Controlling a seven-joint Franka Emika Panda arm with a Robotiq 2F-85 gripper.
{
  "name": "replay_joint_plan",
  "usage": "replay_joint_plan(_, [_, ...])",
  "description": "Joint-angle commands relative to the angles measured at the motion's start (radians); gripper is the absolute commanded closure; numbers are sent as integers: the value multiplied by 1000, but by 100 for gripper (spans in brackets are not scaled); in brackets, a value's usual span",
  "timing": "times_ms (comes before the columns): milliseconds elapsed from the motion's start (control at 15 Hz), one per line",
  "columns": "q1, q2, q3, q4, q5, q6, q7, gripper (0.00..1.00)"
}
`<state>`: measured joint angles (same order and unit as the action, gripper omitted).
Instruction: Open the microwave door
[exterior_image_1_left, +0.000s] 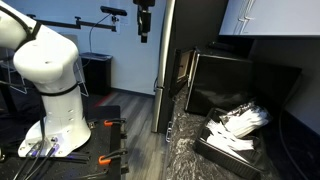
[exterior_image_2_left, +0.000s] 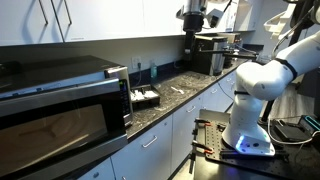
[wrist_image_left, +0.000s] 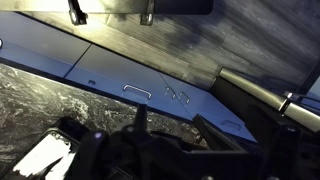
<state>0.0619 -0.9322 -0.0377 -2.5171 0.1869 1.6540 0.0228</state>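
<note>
The microwave (exterior_image_2_left: 60, 105) is a large black box on the counter, in the near left foreground of an exterior view. Its door (exterior_image_2_left: 55, 128), a silver frame around dark glass, looks closed. The microwave (exterior_image_1_left: 240, 85) also shows from the side, with the door (exterior_image_1_left: 184, 72) on its front end. My gripper (exterior_image_1_left: 145, 28) hangs high, well away from the microwave, far down the counter (exterior_image_2_left: 192, 28). In the wrist view its dark fingers (wrist_image_left: 180, 140) stand apart with nothing between them. I cannot make out the microwave in the wrist view.
A low black tray of white items (exterior_image_1_left: 235, 132) sits on the dark speckled counter (exterior_image_2_left: 175, 95) beside the microwave and also shows in the wrist view (wrist_image_left: 45, 160). A black appliance (exterior_image_2_left: 215, 55) stands near the gripper. White cabinet fronts (wrist_image_left: 140, 75) run below. A tall grey post (exterior_image_1_left: 165, 60) stands by the microwave.
</note>
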Motion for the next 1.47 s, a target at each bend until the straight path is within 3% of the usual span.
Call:
replay_joint_plan(0, [-19,2,12,3,10,-5,-12,0])
replay_joint_plan(200, [-19,13,11,10,6,0,-18,0])
replay_joint_plan(667, [64,244,9,141,-100,99,-301,0])
replay_joint_plan(1000, [109,401,3,247,-111,188,-456,0])
replay_joint_plan(1267, [125,496,3,335,-83,175,-518,0])
replay_joint_plan(1333, [108,451,14,278,-92,204,-481,0])
replay_joint_plan(1400, [110,470,15,294,-90,203,-492,0])
